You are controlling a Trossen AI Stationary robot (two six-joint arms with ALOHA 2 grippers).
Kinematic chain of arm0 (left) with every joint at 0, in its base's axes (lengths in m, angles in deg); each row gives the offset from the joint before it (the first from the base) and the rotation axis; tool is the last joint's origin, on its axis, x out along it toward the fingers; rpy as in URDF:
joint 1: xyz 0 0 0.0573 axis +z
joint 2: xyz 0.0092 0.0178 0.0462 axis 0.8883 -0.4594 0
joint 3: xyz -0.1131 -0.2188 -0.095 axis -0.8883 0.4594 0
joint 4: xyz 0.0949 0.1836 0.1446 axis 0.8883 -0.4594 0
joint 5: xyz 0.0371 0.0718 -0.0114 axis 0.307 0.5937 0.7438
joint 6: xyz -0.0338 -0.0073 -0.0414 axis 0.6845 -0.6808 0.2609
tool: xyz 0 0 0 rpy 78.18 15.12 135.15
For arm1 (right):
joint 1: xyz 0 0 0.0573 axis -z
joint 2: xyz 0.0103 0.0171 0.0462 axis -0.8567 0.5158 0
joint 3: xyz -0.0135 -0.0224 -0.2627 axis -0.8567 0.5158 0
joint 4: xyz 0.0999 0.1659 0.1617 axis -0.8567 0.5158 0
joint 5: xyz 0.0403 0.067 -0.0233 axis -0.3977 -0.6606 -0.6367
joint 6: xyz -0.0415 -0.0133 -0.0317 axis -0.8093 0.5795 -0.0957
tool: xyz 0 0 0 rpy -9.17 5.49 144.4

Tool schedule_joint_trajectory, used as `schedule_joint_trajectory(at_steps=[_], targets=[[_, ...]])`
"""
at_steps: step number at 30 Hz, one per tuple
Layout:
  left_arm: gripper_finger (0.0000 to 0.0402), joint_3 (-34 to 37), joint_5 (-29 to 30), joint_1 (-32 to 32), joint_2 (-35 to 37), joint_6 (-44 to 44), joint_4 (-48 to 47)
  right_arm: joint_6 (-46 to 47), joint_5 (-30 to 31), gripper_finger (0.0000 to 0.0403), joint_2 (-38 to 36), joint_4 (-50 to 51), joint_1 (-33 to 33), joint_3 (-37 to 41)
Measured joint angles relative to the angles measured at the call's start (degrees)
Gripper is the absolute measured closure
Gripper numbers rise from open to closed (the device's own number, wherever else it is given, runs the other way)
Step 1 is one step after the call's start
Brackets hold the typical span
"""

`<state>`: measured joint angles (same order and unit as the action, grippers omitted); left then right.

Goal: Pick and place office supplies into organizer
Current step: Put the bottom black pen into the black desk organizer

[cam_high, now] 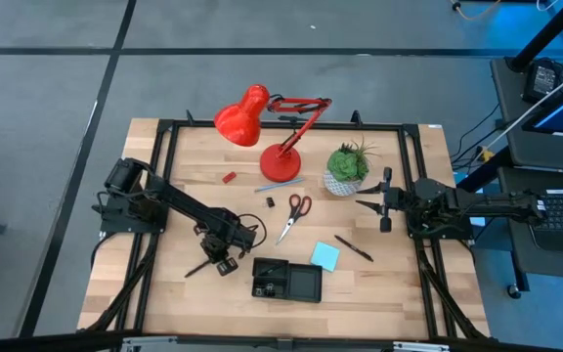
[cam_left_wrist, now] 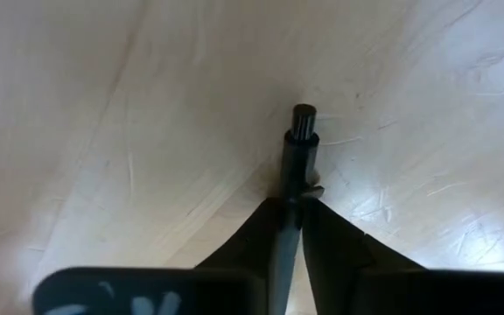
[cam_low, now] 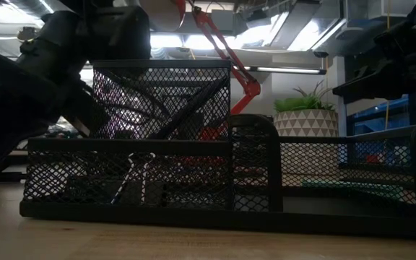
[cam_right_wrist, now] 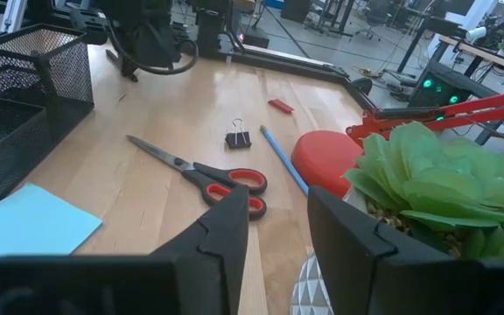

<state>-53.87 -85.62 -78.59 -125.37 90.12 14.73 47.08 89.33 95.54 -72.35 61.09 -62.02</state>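
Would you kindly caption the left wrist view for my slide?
Left gripper fingers closed on a dark pen lying on the wooden table.

both arms are dark, nearly black, built of blocky segments joined by rounded housings. the left arm [cam_high: 169,202] has a cylindrical motor block at its base by the table's left edge, and thin black cables loop around its wrist. its fingers [cam_left_wrist: 339,254] are matte black wedges tapering to narrow tips, and a pale scrawled marking, perhaps a label, shows on the body behind them. the right arm [cam_high: 477,207] is a slimmer straight link ending in a chunky wrist. its fingers [cam_right_wrist: 221,232] are broad, flat, black plates with stepped, angular edges.
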Motion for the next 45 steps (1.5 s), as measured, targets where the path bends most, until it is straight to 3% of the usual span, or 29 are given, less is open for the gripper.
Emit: schedule_joint_trajectory(at_steps=[17,22,26,34,45], targets=[[0.0378,-2.1,4.1,-0.3,1.7,-8.1,-1.3,-0.2,0.0,0.0280,0.0,0.4,0.0,0.0],[0.0379,-2.2,12.2,-0.1,4.6,-8.0,-0.6,-0.4,0.0,0.0280,0.0,0.4,0.0,0.0],[0.0379,-2.3,15.1,-0.2,7.9,-7.9,-0.4,-0.4,0.0,0.0280,0.0,0.4,0.0,0.0],[0.0379,-2.4,24.8,-0.2,18.5,-6.4,1.2,-0.2,0.0,0.0280,0.0,0.3,0.0,0.0],[0.0379,-2.5,38.4,-2.4,30.1,-18.9,20.8,-0.2,0.0,0.0280,0.0,0.0,0.0,0.0]])
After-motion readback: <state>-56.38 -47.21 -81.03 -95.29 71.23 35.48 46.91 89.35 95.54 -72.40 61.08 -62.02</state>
